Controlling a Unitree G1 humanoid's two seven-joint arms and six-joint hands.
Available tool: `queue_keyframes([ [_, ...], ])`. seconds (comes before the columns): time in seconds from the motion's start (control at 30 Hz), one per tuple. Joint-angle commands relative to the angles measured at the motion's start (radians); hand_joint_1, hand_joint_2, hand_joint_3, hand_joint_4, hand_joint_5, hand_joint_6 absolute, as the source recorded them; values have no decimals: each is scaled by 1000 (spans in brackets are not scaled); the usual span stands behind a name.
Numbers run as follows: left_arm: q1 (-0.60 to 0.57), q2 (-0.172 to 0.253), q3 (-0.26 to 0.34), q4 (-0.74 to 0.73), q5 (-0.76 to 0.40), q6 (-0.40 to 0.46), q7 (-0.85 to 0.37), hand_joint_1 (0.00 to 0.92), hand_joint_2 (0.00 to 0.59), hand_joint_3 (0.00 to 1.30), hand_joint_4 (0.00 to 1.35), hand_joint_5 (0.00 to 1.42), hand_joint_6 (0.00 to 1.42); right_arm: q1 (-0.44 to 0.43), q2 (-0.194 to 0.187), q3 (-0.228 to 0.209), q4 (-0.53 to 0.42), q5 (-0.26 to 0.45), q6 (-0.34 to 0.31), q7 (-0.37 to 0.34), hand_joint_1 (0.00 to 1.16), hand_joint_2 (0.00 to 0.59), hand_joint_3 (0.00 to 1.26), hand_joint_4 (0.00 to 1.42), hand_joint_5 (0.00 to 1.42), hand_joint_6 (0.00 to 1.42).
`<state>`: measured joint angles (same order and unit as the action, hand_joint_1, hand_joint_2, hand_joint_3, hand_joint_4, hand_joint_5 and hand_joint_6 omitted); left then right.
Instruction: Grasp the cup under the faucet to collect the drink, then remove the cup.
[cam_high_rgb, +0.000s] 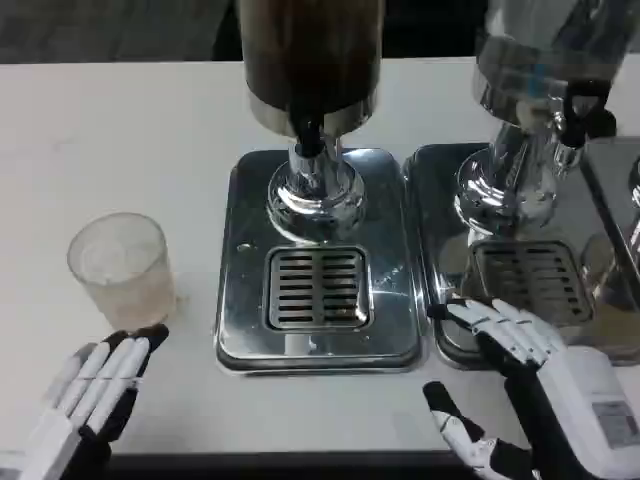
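1. Ahead of both my hands and between them stands the dark drink dispenser (312, 60), its faucet (308, 135) hanging over the slotted drip grate (316, 288). I judge that grate to be where the cup has to sit to catch the pour.
2. Ahead of my right hand and partly under its fingertips is a second dispenser (535, 60), clear, on its own steel tray (440, 200). It is no part of this job.
3. My right hand (525, 390) lies with fingers spread, holding nothing, its tips over the near corner of that second tray. I read it as waiting.
4. My left hand (95, 385) is likewise empty, fingers straight and apart, pointing up the table.
5. The cup (118, 265), clear and frosted, stands upright just ahead of my left fingertips, apart from them, and left of the dark dispenser's tray (240, 340). It is not yet under the faucet, so grasping it comes first, and the left hand is nearest.
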<state>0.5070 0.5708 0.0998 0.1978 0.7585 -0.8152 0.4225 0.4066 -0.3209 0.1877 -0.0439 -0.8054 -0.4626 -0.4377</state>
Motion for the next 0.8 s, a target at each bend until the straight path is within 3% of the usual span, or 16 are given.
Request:
queue_keyframes([
  [0.03, 7, 13, -13, -4, -4, 10, -1, 0, 44, 0, 0, 0, 0, 6, 4, 1, 8, 16, 1, -18, 479, 425, 282, 211, 159, 160],
  [0.47, 3, 9, -20, 4, -21, -8, 24, 0, 44, 0, 0, 0, 0, 1, 10, 1, 13, 40, 7, -10, 477, 425, 293, 216, 169, 162],
  [0.8, -64, 2, 27, 94, -115, -157, 111, 0, 0, 0, 0, 0, 0, 7, 43, 10, -17, 33, 34, -12, 477, 426, 295, 239, 170, 175],
])
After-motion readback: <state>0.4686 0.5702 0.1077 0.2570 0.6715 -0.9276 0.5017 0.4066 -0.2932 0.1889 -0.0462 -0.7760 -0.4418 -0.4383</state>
